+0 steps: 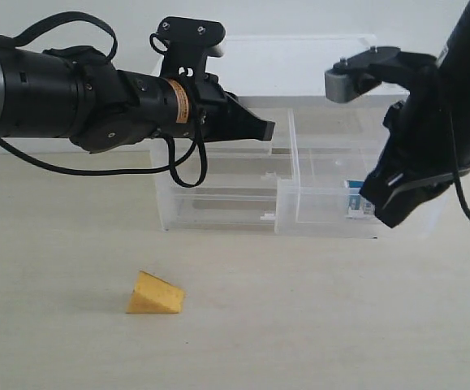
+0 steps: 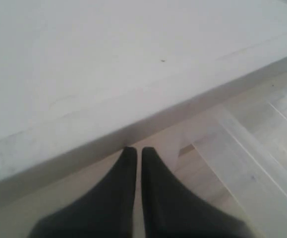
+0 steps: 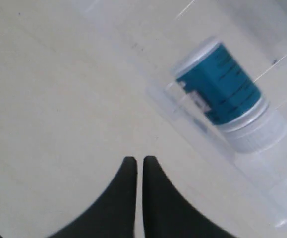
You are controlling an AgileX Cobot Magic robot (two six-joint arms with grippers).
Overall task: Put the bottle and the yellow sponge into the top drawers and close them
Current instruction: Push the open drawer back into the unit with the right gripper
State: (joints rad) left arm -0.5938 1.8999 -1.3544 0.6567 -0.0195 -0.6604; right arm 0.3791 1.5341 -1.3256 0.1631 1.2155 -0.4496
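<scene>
The yellow sponge [image 1: 155, 294], a small wedge, lies alone on the table, front left. The bottle [image 1: 354, 201], white with a teal label [image 3: 217, 89], lies inside the right top drawer [image 1: 324, 213], which is pulled far out of the clear drawer unit [image 1: 299, 57]. My right gripper [image 1: 387, 216] is shut and empty, just outside that drawer's front right corner; its tips [image 3: 139, 159] hang over bare table beside the drawer's clear wall [image 3: 252, 173]. My left gripper [image 1: 267, 127] is shut and empty, its tips [image 2: 134, 148] close under the unit's white top edge [image 2: 108, 74] on the left half.
The unit's lower clear drawers [image 1: 218, 207] sit shut on the left, with little white handles [image 1: 267, 217]. Light wooden table [image 1: 299, 325] stretches in front of the unit, with only the sponge on it. A pale wall rises behind.
</scene>
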